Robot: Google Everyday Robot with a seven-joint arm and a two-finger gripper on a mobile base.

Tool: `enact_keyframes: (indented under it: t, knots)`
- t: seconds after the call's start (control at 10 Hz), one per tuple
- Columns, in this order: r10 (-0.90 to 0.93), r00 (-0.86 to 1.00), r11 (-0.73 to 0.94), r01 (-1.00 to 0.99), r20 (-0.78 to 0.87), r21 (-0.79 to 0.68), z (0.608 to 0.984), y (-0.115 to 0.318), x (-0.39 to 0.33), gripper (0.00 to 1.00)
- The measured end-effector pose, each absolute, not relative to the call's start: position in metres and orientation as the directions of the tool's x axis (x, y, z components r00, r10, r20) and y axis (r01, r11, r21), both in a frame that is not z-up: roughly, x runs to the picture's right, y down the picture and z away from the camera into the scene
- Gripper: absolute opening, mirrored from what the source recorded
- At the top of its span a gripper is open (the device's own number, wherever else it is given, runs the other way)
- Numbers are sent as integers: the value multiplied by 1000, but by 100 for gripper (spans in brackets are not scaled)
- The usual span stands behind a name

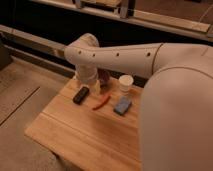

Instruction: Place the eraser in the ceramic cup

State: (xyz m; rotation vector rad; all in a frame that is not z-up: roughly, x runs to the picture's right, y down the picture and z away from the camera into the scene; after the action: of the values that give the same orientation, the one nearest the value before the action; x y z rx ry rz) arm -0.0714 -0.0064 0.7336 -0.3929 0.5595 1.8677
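Wooden counter [75, 135] across the lower middle of the frame, set at a slant, with grey floor [20, 95] to its left. Reaching in from the right edge: a thick white arm [125, 52], bent downward in the upper middle of the frame.

Below that bend, the end effector [92, 86], pointing down at the far left part of the counter. Partly open, with nothing in its grip. Hard to tell whether touching the wood or hanging above.

Just beside the end effector, to its lower left: the eraser [81, 95], small, black and oblong. Lying flat on the counter, near the far left corner, free of any hold and clear of the end effector.

To the right of the end effector, partly hidden behind it: a dark purple bowl [105, 78]. Further right, just beside the bowl: the cup [126, 82], white, round, upright, mouth up, near the counter's far edge. Inside of the cup not visible. Well apart from the eraser, with the end effector and the bowl between.

In front of the bowl, toward the middle of the frame: a thin red strip [101, 103], lying slantwise on the wood. Right of that, directly below the cup in the frame: a blue-grey block [122, 105], flat on the counter, near the strip but apart from it.
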Motion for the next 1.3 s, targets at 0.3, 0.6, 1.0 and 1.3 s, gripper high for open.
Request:
enact_keyframes:
  t: [0.3,0.6,1.0,1.3]
  knots:
    - [762,-305,-229,-952,-571,203,762,-25,-62,65]
    - [757,-299,-217,-954,-581,209,766,-27,-59,65]
    - [760,-411,-353,-911,-504,212,773,-60,-53,65]
    - [763,-437,-414,-896,-477,159,777,-93,-61,65]
